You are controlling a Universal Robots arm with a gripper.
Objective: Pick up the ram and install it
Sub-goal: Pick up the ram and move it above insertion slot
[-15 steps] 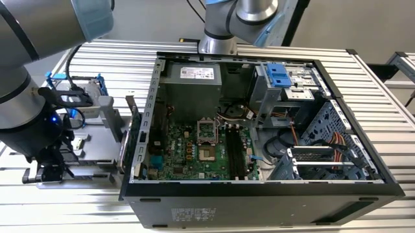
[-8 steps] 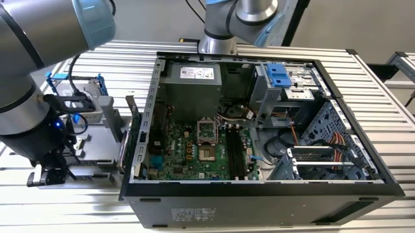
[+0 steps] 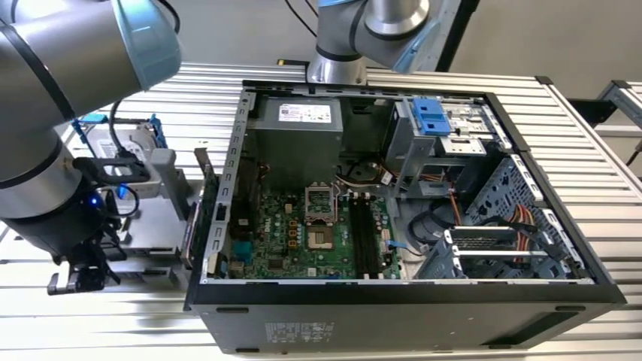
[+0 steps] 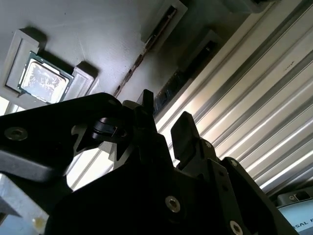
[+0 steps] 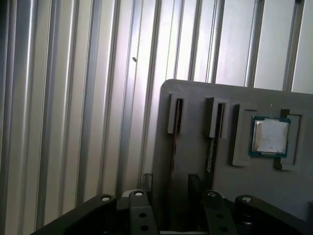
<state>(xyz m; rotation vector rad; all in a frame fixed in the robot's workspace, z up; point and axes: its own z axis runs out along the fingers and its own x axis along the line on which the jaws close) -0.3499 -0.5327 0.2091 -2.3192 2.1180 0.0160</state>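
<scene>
While the gripper (image 3: 83, 277) hangs over the tray (image 5: 193, 98), its jaws are spread and empty.
Two ram (image 5: 211, 154) sticks stand on edge in two tray slots, near the processor (image 5: 269, 136) in its recess. The tray lies outside the open case (image 3: 401, 320), on the exterior view's left. In the second wrist view both black fingers (image 4: 185, 128) sit apart, light showing between them.

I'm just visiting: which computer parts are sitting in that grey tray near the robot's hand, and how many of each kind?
On the grey tray, in the first wrist view:
Ram sticks, standing on edge in the narrow slots: 2
Processor chip, lying in its square recess: 1
Total: 3
</scene>
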